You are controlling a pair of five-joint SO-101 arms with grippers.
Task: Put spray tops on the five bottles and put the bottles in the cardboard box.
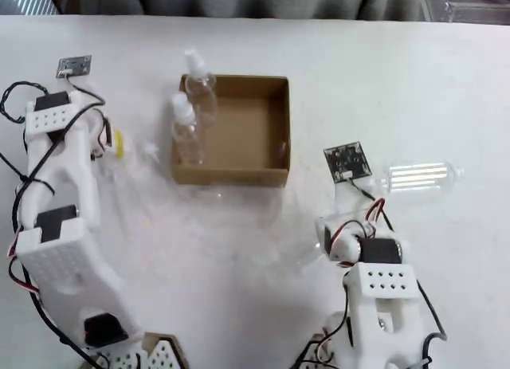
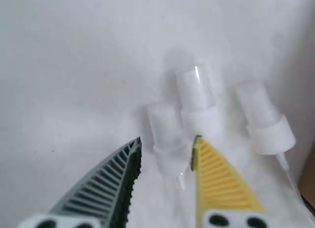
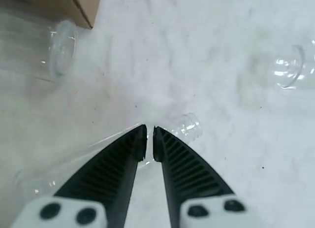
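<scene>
Left gripper (image 2: 167, 140), spread, astride spray top (image 2: 162, 123)

two capped bottles (image 1: 189, 131) inside cardboard box (image 1: 249, 134)

The high camera is fixed above the scene and looks steeply down over the whole white surface (image 1: 398, 82), far enough off to take in both arms and the cardboard box (image 1: 231, 176). The left wrist camera rides just behind the left hand (image 2: 168, 139) and looks along its fingers, close to the surface, at the spray tops (image 2: 194, 90). The right wrist camera looks past the right hand (image 3: 150, 128) in the same way, close down. It shares a corner of the cardboard box with the high view.
</scene>
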